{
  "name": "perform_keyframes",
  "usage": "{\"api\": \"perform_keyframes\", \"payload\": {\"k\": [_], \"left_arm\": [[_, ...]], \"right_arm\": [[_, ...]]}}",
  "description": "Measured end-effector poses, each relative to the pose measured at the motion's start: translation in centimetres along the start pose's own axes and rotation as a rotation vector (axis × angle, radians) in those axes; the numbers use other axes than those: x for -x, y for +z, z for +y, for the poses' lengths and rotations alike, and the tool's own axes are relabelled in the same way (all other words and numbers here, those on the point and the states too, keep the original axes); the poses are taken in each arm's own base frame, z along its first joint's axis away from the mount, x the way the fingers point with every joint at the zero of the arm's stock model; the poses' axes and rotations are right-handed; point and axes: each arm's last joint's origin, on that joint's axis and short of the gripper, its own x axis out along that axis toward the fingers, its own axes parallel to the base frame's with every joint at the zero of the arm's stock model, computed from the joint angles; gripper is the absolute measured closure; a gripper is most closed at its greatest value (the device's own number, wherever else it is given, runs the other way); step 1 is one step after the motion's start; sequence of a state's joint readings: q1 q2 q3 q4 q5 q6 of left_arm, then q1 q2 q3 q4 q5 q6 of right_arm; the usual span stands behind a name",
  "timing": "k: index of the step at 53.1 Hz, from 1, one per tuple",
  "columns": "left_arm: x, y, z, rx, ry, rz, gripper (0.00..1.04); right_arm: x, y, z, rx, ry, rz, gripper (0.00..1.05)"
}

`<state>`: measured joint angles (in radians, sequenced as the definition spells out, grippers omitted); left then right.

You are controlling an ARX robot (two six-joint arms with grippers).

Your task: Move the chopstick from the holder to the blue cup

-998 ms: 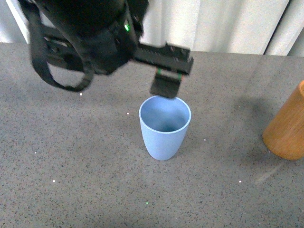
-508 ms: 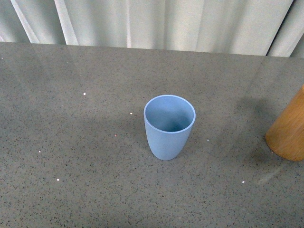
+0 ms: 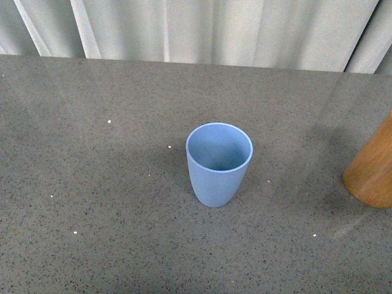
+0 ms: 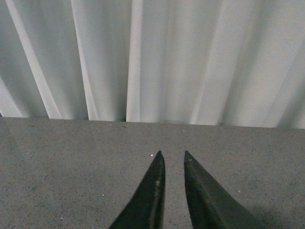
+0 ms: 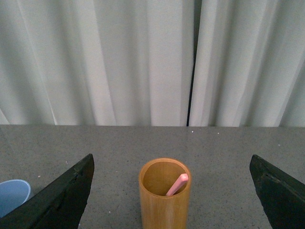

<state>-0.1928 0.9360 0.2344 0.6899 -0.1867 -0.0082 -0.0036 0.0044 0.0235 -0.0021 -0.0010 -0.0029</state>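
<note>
Curtain (image 3: 214, 30): pale and pleated, it hangs along the far edge and fills the back of all three views.
Bench (image 3: 92, 184): grey, speckled stone with a few bright flecks and a soft sheen.
Left gripper (image 4: 172, 152): seen only from its own wrist camera. The dark, pointed jaws are drawn close with a slim gap and grip nothing. They are held over bare bench, pointing toward the curtain.
Blue cup (image 3: 218, 164): upright near the middle of the bench, with its mouth open. Its inside is shaded, and only light blue wall shows there. Its rim also shows at the edge of the right wrist view (image 5: 12, 193).
Between cup and holder: only grey bench lies here, and the two stand well apart.
Holder (image 3: 372, 171): an orange-brown cylinder at the right edge of the front view, partly cut off. From the right wrist it is upright and open at the top (image 5: 164, 205).
Chopstick (image 5: 177, 185): its pink end leans against the inner wall of the holder, just below the rim. The rest is hidden inside.
Right gripper (image 5: 170, 156): the jaws are spread wide, one on either side of the holder and clear of it.
</note>
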Motion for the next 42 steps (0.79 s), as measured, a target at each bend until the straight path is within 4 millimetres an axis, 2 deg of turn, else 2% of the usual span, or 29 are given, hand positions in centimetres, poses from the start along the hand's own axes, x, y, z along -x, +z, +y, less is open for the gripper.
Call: {"api": "perform_keyframes", "payload": {"k": [3,25,42], "left_arm": [[0.8,-0.4,0.5,0.002,-0.004,-0.009,1.01],[4.1,-2.4,2.9,-0.001,0.005,-0.006,1.01],[5.3,-3.2,3.0,-0.002,0.005,-0.027,1.01]], "right_arm": [[0.0,0.0,0.0,0.0,0.0,0.0,0.1],[0.0,0.0,0.0,0.0,0.0,0.0,0.1],[0.0,0.0,0.0,0.0,0.0,0.0,0.1]]}}
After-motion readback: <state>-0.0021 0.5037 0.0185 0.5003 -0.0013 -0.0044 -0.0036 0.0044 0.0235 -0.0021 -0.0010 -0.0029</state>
